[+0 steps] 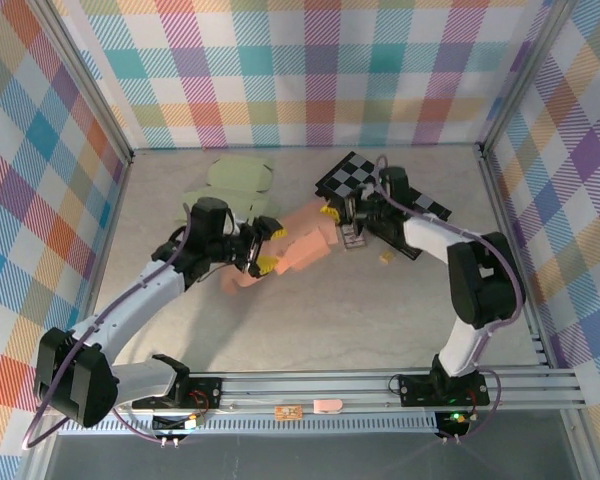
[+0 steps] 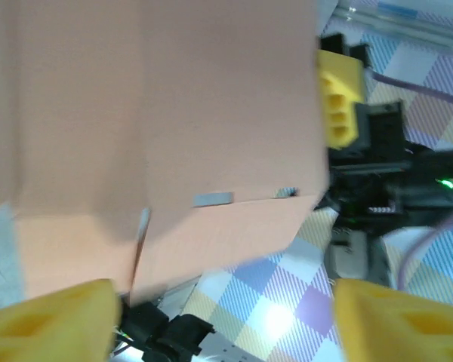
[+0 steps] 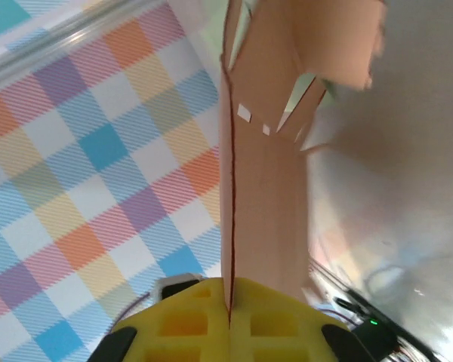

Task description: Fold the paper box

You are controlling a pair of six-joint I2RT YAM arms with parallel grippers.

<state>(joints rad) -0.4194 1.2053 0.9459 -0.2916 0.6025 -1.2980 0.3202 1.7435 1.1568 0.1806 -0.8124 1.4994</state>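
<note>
Well, nearest me in the top view, my left gripper (image 1: 272,249) stands with its fingers wide apart just beside the pink paper box (image 1: 305,248) at frame centre, free, I judge, to take a panel. Beyond it, my right gripper (image 1: 330,214) is pinched on the box's edge, probably steadying it for the fold. Farther up lie a green sheet (image 1: 238,178) and a checkerboard (image 1: 345,178).

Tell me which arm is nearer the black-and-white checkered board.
Right. The right arm holds its jaws at the near edge of the black-and-white checkered board, shut on the pink paper sheet. The left arm is farther left, across that sheet.
</note>
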